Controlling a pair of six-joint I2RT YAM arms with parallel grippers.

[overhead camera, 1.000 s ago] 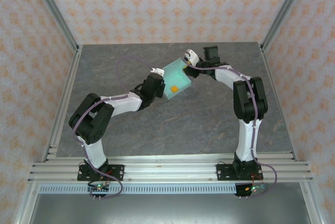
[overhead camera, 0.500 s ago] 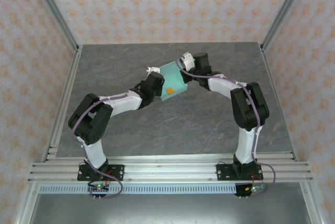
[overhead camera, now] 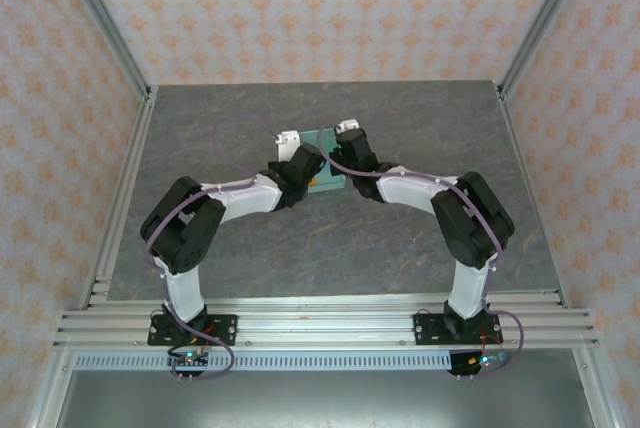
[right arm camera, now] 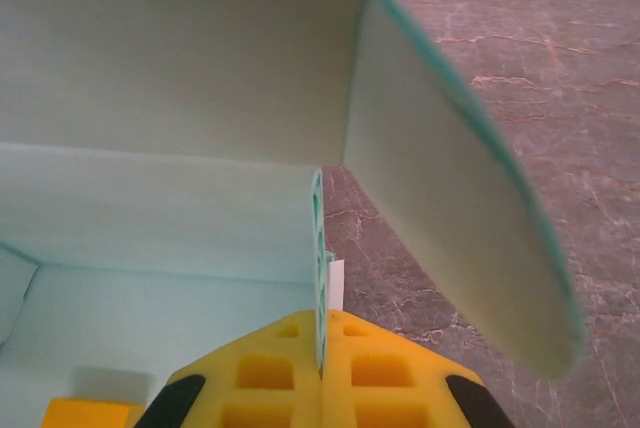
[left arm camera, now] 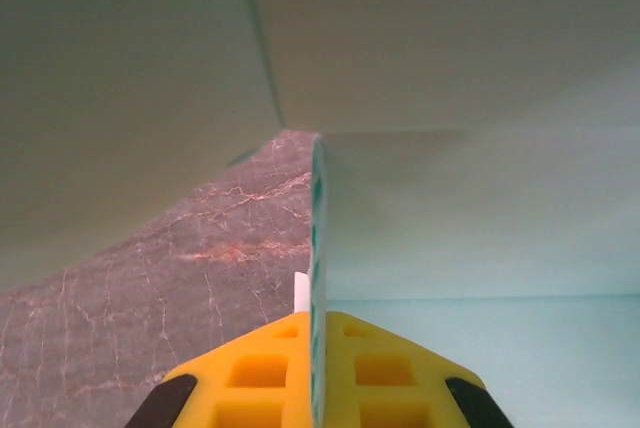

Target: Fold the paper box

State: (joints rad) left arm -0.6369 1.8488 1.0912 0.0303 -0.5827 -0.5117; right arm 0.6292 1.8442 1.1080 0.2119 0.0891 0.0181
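Note:
The paper box (overhead camera: pixel 324 144) is pale mint-blue card, held off the grey table between both arms at mid-table. My left gripper (overhead camera: pixel 309 164) grips it from the left and my right gripper (overhead camera: pixel 348 148) from the right. In the left wrist view the yellow pads (left arm camera: pixel 260 368) are shut on a thin upright wall of the paper box (left arm camera: pixel 460 218). The right wrist view shows my right gripper (right arm camera: pixel 321 326) shut on another wall edge of the paper box (right arm camera: pixel 170 98). A rounded flap (right arm camera: pixel 450 218) hangs loose to the right.
A tiny orange piece (right arm camera: pixel 88 413) lies on the box floor at the lower left of the right wrist view. Grey marbled table (overhead camera: pixel 400 238) lies all around, bounded by aluminium posts and patterned walls.
Both grippers have come closer together toward mid-table. The right gripper swung left and closed on the box's wall. The card went from a spread panel to a narrower, folded-up shape.

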